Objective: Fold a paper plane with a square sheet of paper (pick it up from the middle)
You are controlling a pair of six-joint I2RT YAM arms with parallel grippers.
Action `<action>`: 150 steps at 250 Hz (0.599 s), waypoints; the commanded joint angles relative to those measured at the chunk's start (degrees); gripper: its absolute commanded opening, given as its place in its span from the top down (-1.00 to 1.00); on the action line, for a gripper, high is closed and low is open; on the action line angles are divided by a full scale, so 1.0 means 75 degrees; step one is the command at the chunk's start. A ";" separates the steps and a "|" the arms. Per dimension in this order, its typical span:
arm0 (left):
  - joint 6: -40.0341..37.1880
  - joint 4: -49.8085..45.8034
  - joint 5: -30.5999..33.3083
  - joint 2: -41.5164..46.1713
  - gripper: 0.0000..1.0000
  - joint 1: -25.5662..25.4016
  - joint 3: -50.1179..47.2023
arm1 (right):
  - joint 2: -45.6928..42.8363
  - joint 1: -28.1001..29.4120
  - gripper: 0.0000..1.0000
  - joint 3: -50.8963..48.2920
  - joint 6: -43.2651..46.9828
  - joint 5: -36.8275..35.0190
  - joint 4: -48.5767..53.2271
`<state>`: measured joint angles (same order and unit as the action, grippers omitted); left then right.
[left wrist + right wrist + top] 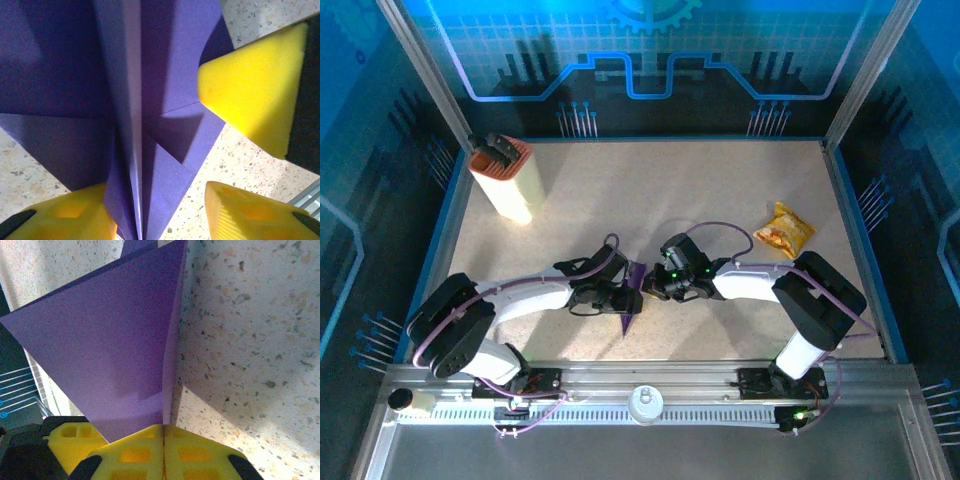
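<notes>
- Near the middle of the worktop (720, 190), toward its near edge: paper (631, 298), set between left jaws and right jaws.
- Left jaws straddling paper from the left; right jaws pinching its edge from the right.
- In far left corner: box (505, 180).
- Far right, behind right arm: packet (787, 230).

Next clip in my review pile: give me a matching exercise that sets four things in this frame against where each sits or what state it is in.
Things:
1. purple paper
2. snack packet
3. tall box
4. right gripper

Places or states:
A. standing at the far left of the table
B. shut on a purple edge
C. lying on the right side of the table
D. folded with a centre crease, held mid-table

Pairs: 1-D, 2-C, 3-A, 4-B
</notes>
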<state>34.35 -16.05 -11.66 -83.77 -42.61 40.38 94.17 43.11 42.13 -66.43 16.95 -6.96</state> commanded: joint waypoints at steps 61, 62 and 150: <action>-0.0161 -0.0306 0.0412 -0.0258 0.22 -0.0096 0.0440 | 0.0123 0.0006 0.81 0.0149 0.0033 0.0107 -0.0045; -0.0173 -0.0307 0.0409 -0.0258 0.23 -0.0096 0.0440 | 0.0123 0.0006 0.81 0.0149 0.0034 0.0107 -0.0045; -0.0235 -0.0575 0.0865 -0.0288 0.44 -0.0204 0.0540 | 0.0137 -0.0006 0.80 0.0112 0.0033 0.0116 -0.0072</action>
<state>33.89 -17.80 -7.25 -85.17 -43.53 42.72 94.21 43.09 42.13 -66.43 16.95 -7.33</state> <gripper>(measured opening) 0.288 0.100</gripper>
